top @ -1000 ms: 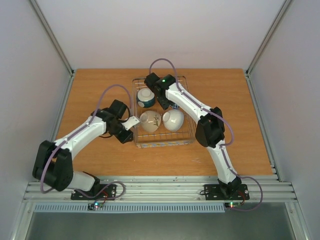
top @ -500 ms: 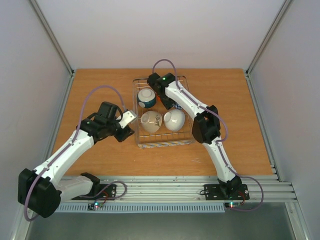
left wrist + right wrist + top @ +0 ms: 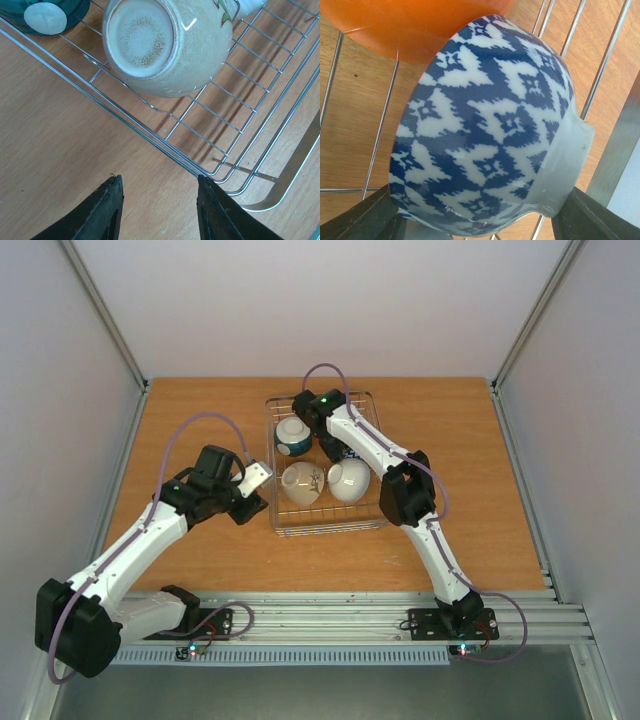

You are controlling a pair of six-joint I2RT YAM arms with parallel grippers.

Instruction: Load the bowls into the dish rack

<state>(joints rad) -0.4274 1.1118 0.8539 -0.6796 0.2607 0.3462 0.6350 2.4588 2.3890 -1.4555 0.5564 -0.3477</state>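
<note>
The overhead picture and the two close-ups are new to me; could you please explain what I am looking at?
You see two white robot arms, the left arm and the right arm, bolted to the near edge of a wooden table. The overhead picture looks down from above and behind them; each close-up comes from a camera on one wrist, with that arm's dark fingers at the bottom. On the table stands a wire dish rack holding a teal bowl, a cream sprig bowl and a white bowl. The left pincer is open and empty beside the rack. The right pincer grips a blue-patterned bowl over the rack's wires, next to an orange bowl.
</note>
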